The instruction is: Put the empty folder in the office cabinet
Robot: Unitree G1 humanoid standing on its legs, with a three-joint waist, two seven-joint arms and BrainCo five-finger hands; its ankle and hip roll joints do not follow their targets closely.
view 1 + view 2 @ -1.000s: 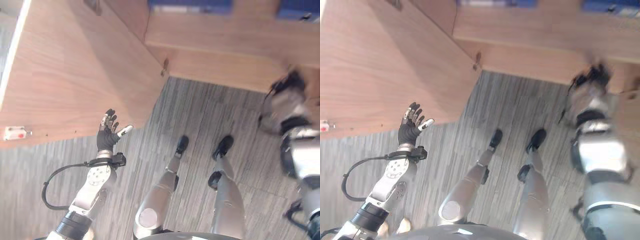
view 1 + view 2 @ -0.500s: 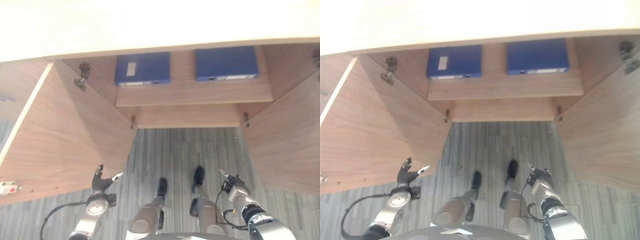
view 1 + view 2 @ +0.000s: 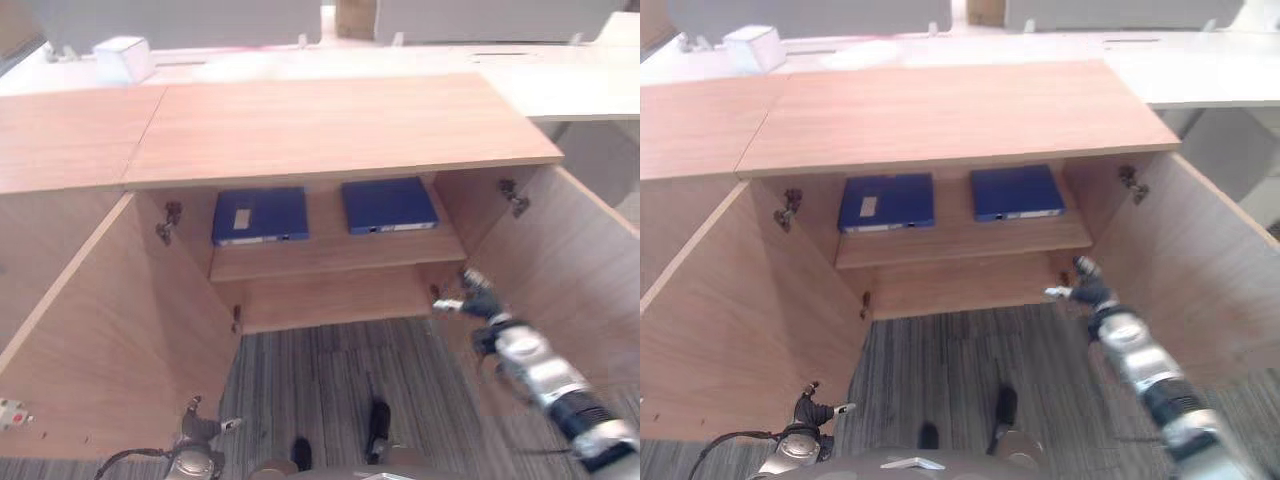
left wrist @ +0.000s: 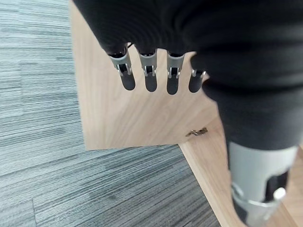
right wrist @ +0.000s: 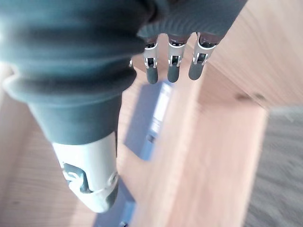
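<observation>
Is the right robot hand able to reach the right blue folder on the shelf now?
Probably yes. Both cabinet doors stand open, and the right robot hand, fingers straight, hangs before the shelf with nothing between it and the right blue folder.

Grey striped carpet floor underfoot. Light wood-grain panelling all round, with a wide flat wooden top. Beyond it, pale white tables, brightly lit; a small white box at the far left.
</observation>
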